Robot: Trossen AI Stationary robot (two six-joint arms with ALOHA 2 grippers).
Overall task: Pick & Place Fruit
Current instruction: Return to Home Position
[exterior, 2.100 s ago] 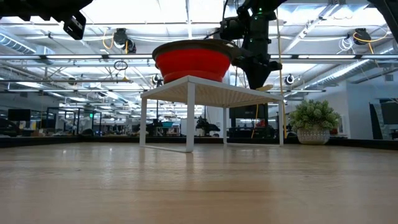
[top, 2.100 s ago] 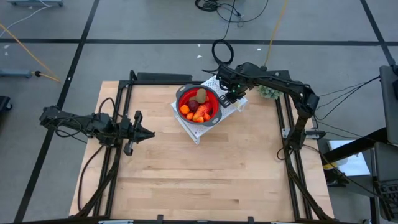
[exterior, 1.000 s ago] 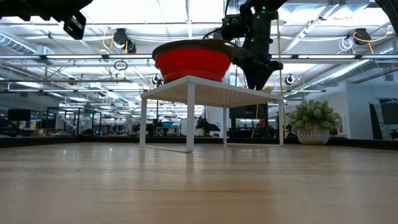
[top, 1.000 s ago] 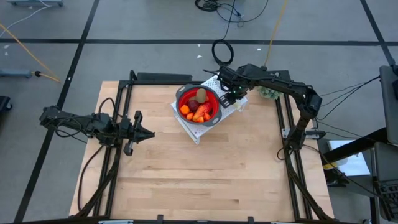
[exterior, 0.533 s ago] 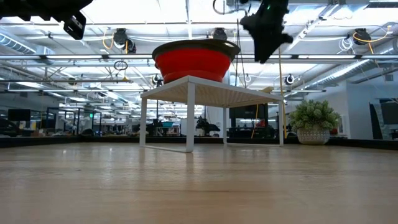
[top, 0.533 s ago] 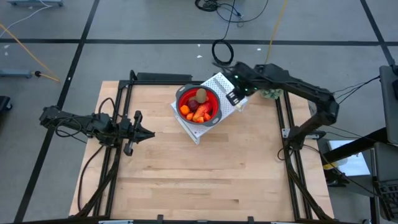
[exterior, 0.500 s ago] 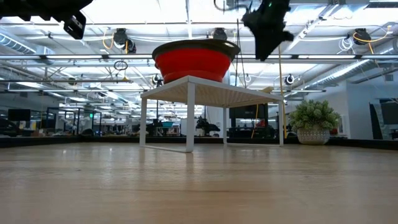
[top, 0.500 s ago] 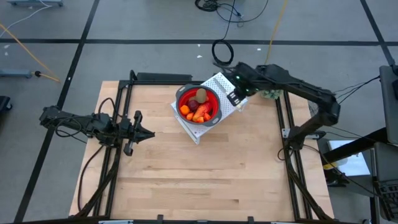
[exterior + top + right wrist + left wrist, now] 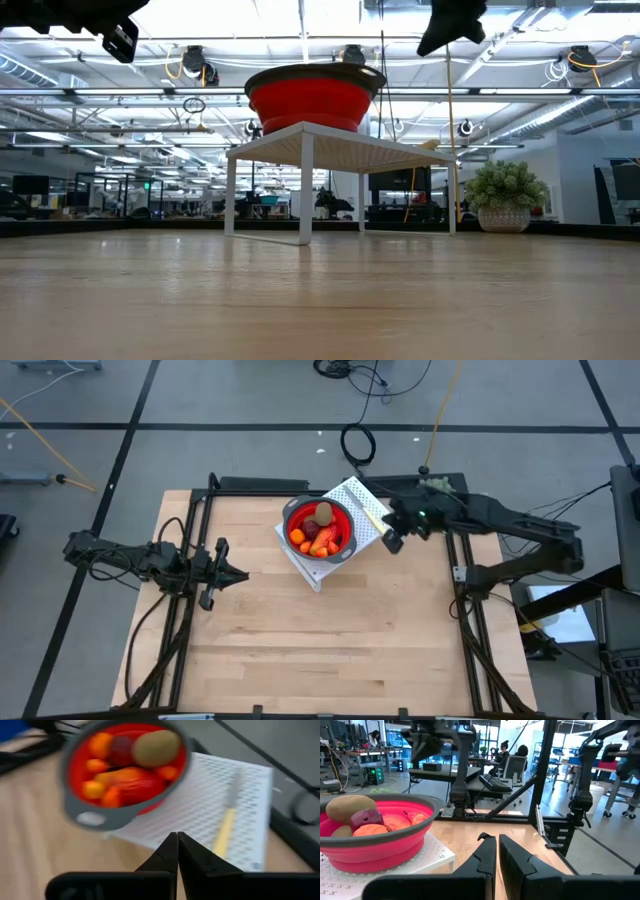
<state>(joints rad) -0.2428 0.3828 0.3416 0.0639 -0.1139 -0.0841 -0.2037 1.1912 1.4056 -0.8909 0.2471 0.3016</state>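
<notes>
The fruit (image 9: pixel 318 528) lies piled in a red bowl with a grey rim (image 9: pixel 80 805): a brown oval (image 9: pixel 156 745), a dark red ball, a red-and-yellow piece and orange bits. The bowl stands on a white perforated stand (image 9: pixel 330 150). My right gripper (image 9: pixel 392 542) hangs shut and empty above the table, off the stand's right corner; in the low view it is high up (image 9: pixel 450 25). My left gripper (image 9: pixel 240 574) waits shut near the table's left side, pointing right, past the bowl's near side.
A pale-handled knife (image 9: pixel 225 830) lies on the stand beside the bowl (image 9: pixel 372 512). A green bushy plant in a pot (image 9: pixel 505 195) stands at the far right corner. Black frame rails run along the table's left and right sides. Bare wood fills the near half (image 9: pixel 320 650).
My right gripper has risen from the stand's knife side and tilted. The bowl, the fruit and the knife have stayed in place.
</notes>
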